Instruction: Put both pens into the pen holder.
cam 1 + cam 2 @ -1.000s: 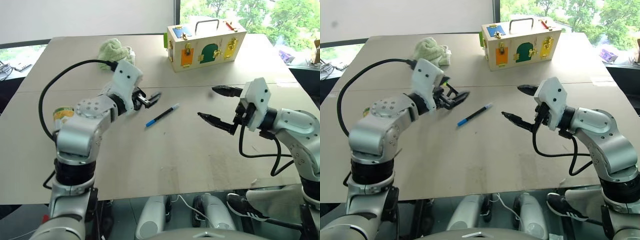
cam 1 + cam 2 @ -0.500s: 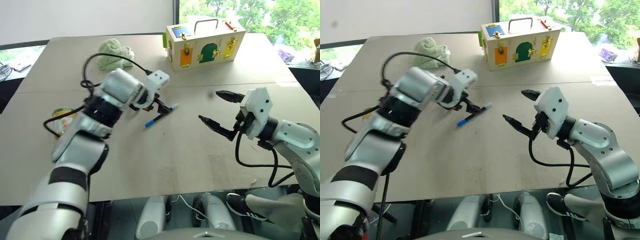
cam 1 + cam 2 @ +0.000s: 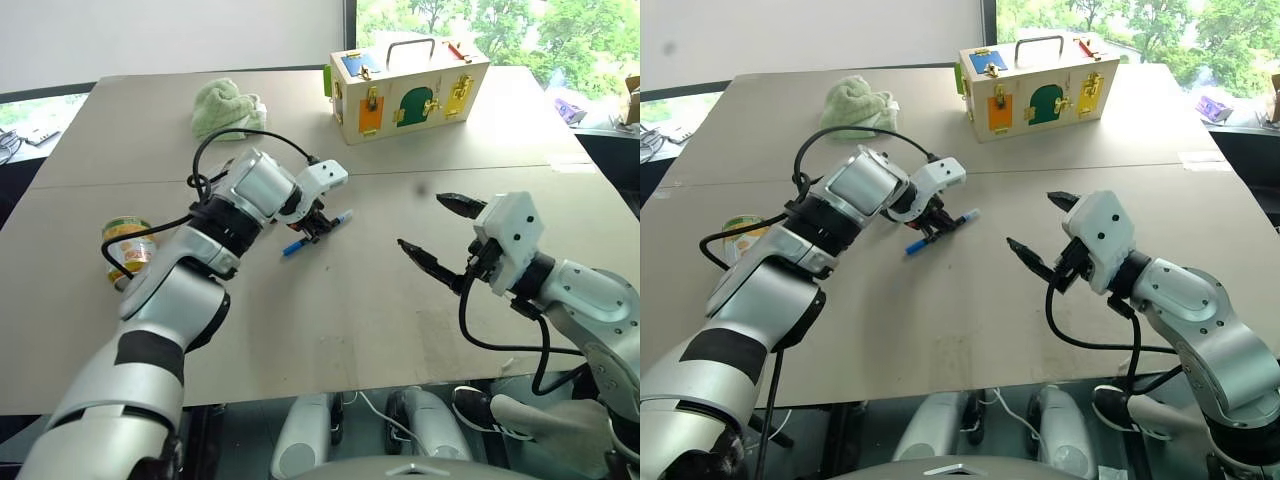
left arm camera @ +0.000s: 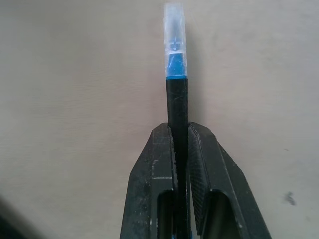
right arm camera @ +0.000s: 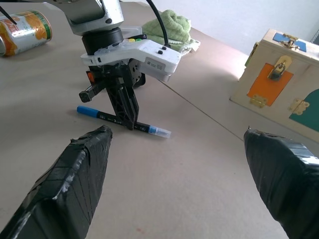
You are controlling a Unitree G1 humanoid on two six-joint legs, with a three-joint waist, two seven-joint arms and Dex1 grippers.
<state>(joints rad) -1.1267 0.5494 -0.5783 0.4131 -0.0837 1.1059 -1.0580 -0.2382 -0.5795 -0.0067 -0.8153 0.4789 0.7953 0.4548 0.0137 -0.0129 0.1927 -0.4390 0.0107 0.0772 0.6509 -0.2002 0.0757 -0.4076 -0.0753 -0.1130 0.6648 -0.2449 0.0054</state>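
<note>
Left wrist view: blue-ended pen (image 4: 177, 104) clamped mid-body by left gripper (image 4: 182, 149), lying on table (image 3: 330, 320) centre. Right gripper (image 3: 432, 232) held spread wide, empty, well apart from pen.

Between the left gripper's (image 4: 180, 149) black fingers runs a black-bodied pen (image 4: 177, 104) with blue ends and a clear cap tip. Well behind the gripper lies a pale green cloth (image 3: 227, 106); off to its side, a can (image 3: 128, 243), seemingly yellow and orange. The right gripper's (image 5: 174, 164) fingers are black too.
</note>
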